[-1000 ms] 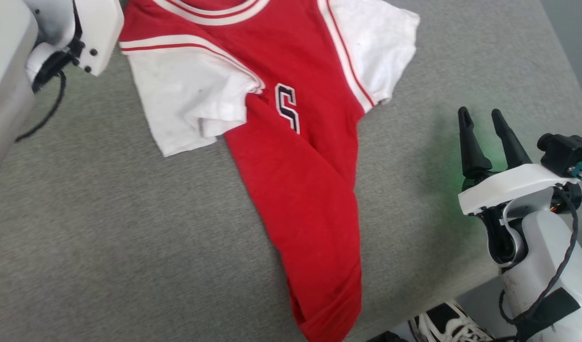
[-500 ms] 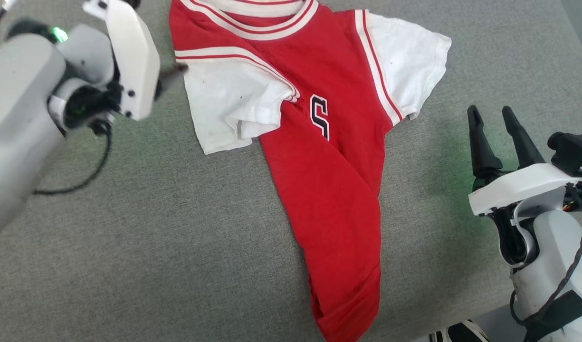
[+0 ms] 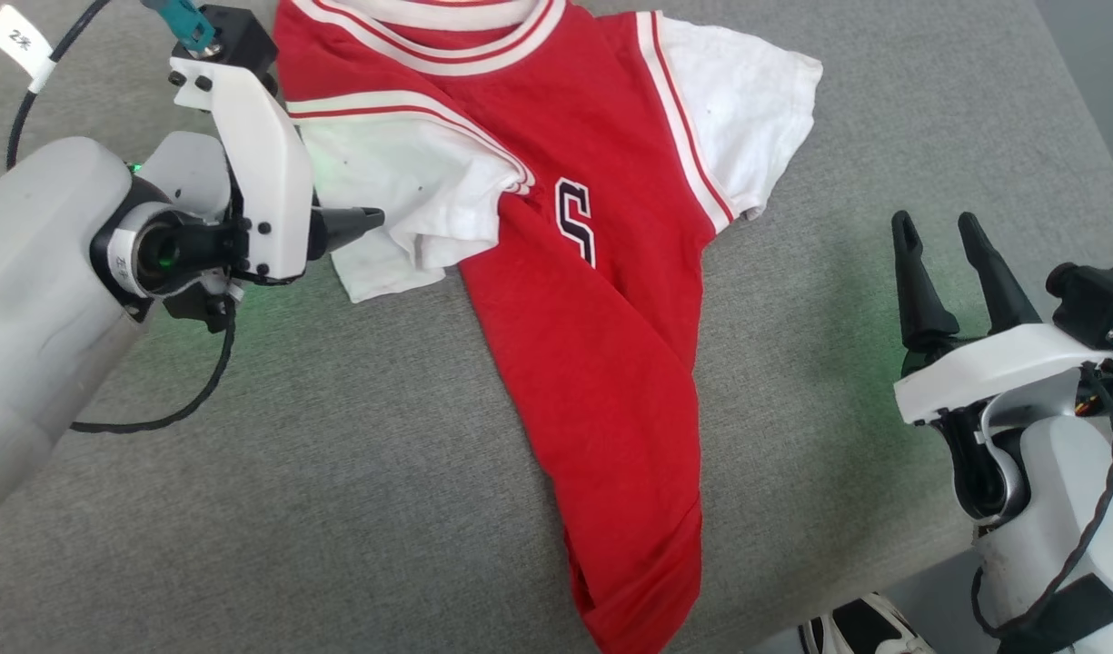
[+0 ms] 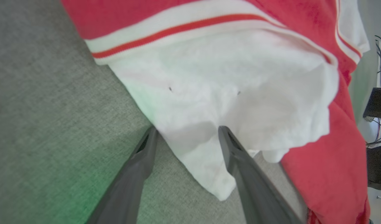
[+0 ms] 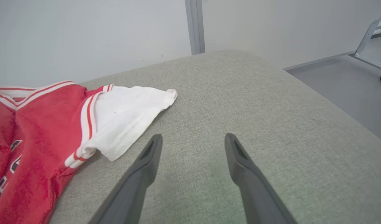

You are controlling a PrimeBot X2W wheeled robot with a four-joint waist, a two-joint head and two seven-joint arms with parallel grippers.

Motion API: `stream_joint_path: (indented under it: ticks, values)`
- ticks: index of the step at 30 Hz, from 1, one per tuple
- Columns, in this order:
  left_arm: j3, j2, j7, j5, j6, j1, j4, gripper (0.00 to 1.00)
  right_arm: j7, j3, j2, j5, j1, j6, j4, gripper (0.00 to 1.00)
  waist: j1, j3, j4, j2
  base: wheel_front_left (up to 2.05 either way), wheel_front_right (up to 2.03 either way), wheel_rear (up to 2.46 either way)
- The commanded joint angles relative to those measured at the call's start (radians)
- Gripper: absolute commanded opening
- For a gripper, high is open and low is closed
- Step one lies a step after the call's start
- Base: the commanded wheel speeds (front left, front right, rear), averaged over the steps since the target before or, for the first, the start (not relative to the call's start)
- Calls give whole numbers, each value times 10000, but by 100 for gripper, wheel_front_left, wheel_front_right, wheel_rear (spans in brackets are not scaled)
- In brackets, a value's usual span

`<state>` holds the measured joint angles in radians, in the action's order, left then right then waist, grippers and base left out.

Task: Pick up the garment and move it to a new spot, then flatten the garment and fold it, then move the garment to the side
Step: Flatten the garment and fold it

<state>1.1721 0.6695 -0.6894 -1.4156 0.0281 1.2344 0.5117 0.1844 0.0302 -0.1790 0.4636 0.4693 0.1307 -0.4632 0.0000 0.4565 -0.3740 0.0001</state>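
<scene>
The garment (image 3: 601, 363), lettered "S", is laid across the grey cushion (image 3: 338, 472). The left gripper (image 4: 188, 129) is spread astride the corner of its white sleeve (image 4: 227, 93). The right gripper (image 3: 935, 222), also spread, is seen over bare cushion near the edge.
</scene>
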Motion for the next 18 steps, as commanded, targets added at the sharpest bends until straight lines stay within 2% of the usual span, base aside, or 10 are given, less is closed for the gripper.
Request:
stream_joint_path:
  ticks: [1,5,6,7,10,18]
  values:
    - [92,-27,-185,-98,126,-352,176,100,-33,-29,37,-21,-95,1,24,100,0,101,-105,-1,0,0,0]
    - [114,-134,-393,-371,59,-613,371,100,-66,-67,70,-43,-153,1,125,100,0,246,-194,-1,0,0,0]
    - [22,-213,-363,-554,42,-678,402,96,-67,-92,67,-48,-165,1,150,100,0,276,-196,-1,0,0,0]
    - [-41,-289,-368,-646,-15,-714,405,68,-73,-115,54,-47,-178,1,169,100,0,312,-189,-1,0,0,0]
    - [-152,-430,-282,-802,-142,-744,448,0,-114,-156,48,-111,-163,1,243,100,0,378,-137,-1,0,0,0]
    - [-397,-494,227,-621,-458,-441,589,0,-311,-70,-247,-408,125,1,635,100,0,356,283,-1,0,0,0]
